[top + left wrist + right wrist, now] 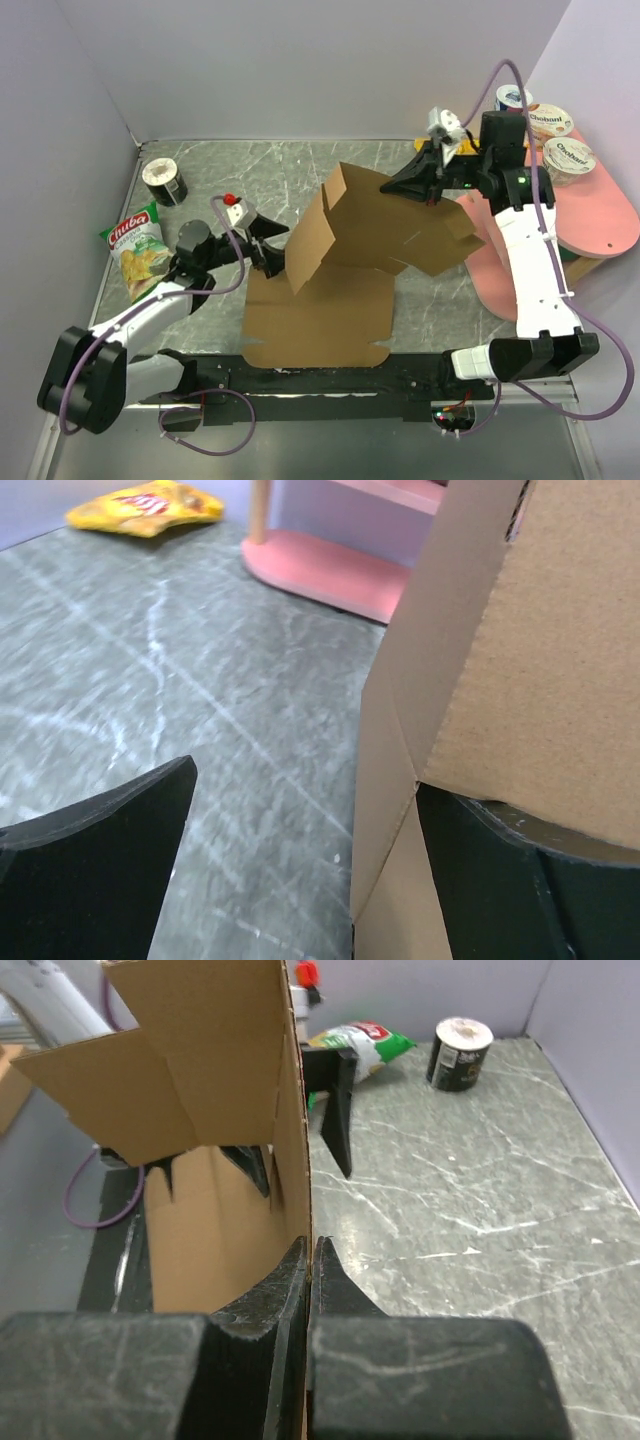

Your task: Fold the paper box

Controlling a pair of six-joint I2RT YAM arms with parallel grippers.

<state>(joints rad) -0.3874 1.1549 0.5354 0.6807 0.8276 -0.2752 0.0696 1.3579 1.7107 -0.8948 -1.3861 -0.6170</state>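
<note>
Slippage is the main worry: the right gripper (pixel 392 185) is pinched flat on one thin upper edge of the paper box (pixel 355 235). That single hold appears to be what props the raised panels up, so a tug or a twist could pull the sheet free or crease it off its score lines. The left gripper (pixel 272 248) has its fingers spread wide, one of them close against the outer face of a side panel, and it grips nothing. If it pushes there away from the fold, I judge the wall would bow rather than hinge, and the loose flaps hanging on the side toward the pink shelf (pixel 600 215) could catch or fold the wrong way. The box sits just beside that shelf, its bottom panel flat on the table (pixel 230 170) and the rest lifted at a tilt. It is plain brown cardboard, matte and thin, die-cut with square flaps, slots and rounded corner notches. The shelf is smooth pink board with rounded ends, carrying round foil-lidded Chobani yogurt cups (pixel 568 155). Far from the shelf, beyond the box, lie a glossy crinkled chip bag (pixel 140 248) and a short black cylindrical tin (pixel 163 182) with a pale top. The tabletop is grey, marble-veined and smooth.
</note>
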